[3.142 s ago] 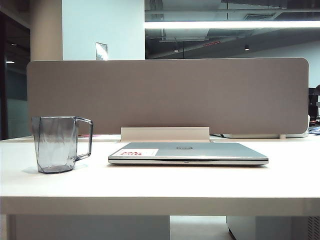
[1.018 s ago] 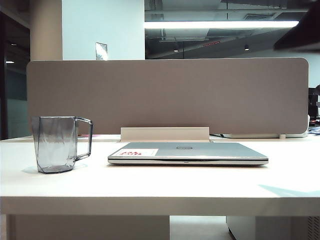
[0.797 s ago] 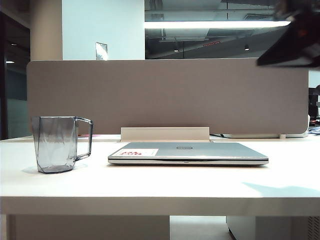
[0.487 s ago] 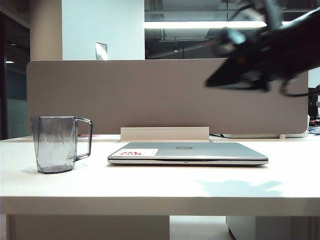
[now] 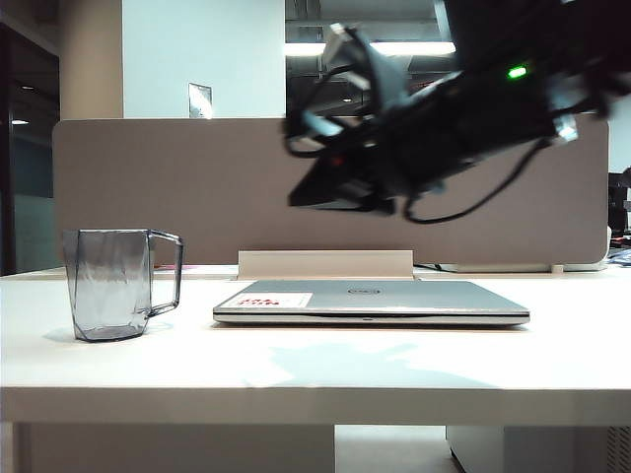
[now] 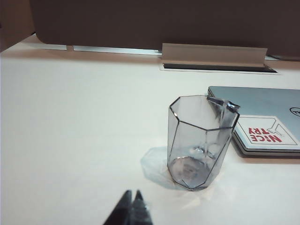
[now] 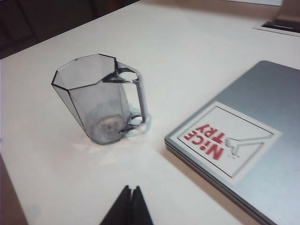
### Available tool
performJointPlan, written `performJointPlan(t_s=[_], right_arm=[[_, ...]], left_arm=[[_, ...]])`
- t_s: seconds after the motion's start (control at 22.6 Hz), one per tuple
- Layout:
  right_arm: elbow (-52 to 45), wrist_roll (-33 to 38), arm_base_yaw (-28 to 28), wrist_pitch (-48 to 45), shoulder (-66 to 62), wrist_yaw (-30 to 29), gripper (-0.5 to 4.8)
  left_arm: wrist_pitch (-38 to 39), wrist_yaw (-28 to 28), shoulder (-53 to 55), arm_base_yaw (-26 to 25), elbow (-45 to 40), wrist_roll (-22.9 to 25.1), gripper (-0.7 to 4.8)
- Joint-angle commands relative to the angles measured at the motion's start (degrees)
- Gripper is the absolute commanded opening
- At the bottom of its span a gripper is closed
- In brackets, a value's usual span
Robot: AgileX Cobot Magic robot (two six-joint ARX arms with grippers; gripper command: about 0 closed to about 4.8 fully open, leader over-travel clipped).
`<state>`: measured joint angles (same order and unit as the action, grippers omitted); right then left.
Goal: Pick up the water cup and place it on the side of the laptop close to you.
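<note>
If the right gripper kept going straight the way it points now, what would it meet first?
Probably bare table, short of the water cup. The right gripper, shut, hangs above the laptop in the exterior view, aimed down toward the cup's side; depth is uncertain, so it might reach the cup's handle.

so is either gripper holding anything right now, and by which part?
Nothing is held. The right gripper hangs above the laptop with jaws shut and empty. The left gripper is shut too, short of the water cup, which stands untouched on the table.

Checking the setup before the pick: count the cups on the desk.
1: the water cup stands upright on the desk, left of the closed laptop, handle toward it.
</note>
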<state>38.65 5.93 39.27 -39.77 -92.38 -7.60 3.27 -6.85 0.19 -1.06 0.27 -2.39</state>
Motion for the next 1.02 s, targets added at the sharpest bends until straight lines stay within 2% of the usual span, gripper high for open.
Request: performJointPlan(t_s=[0.04, 0.62, 0.75, 0.97, 1.02], right_arm=[[2.89, -0.24, 0.87, -1.27, -2.56, 0.0, -0.02], [14.29, -1.9, 3.58, -1.09, -14.27, -0.02, 0.03], [16.83, -1.97, 4.2, -1.03, -16.98, 0.44, 0.9], [20.65, -1.92, 4.31, -0.63, -21.05, 1.57, 1.07], [21.94, -1.86, 4.31, -0.33, -22.32, 2.19, 1.47]], left_arm=[[-0.61, 0.0, 0.04, 0.04, 0.17, 0.02, -0.03], [-0.59, -0.02, 0.04, 0.04, 0.17, 0.02, -0.03], [-0.61, 0.0, 0.04, 0.04, 0.17, 0.02, -0.03], [-0.61, 0.0, 0.04, 0.04, 0.17, 0.02, -0.03], [-0.63, -0.02, 0.04, 0.04, 0.17, 0.02, -0.03]])
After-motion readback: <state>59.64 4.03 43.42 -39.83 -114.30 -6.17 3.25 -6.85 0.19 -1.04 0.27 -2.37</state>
